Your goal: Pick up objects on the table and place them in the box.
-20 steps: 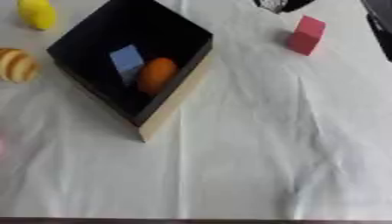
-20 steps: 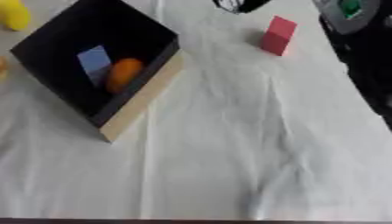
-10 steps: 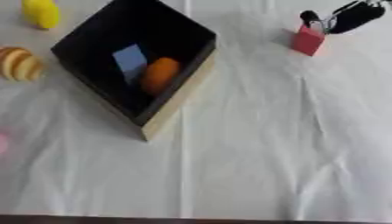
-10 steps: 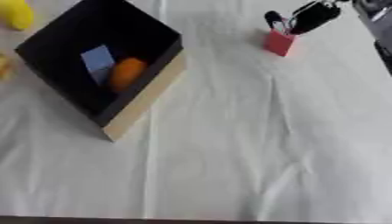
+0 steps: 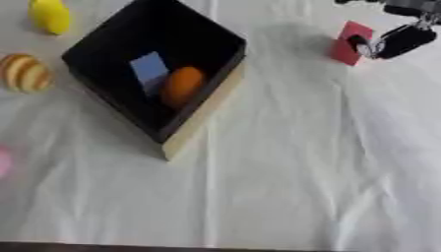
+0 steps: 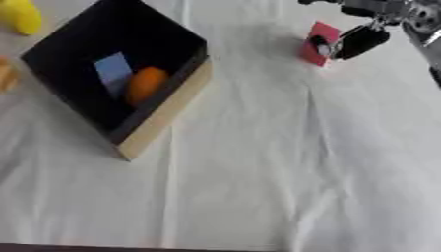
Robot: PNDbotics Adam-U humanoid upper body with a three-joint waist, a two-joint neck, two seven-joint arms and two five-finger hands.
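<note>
my right robot hand (image 6: pixel 358 39) comes in from the upper right corner and is at the red block (image 5: pixel 348 43) at the far right of the tabletop (image 5: pixel 284 177). my dark fingers (image 5: pixel 401 41) are at the block's right side, but i cannot tell whether they have closed round it or not, or whether they touch it at all. the block stands tilted on the white cloth, well apart from the box (image 5: pixel 200 120).

the box sits askew at the left centre, black inside with a pale tan outer wall along its near right edge. inside it lie a blue block (image 5: pixel 150 70) and an orange rounded thing (image 5: pixel 182 85), just beside each other, the orange one to the right.

outside the box, to its left, a yellow object (image 5: pixel 49 15) lies near the far edge, and a striped tan and orange object (image 5: pixel 25 73) lies nearer, close to the left edge. a bit of pink (image 5: pixel 3 161) shows at the left border. my left robot hand is out of sight.
</note>
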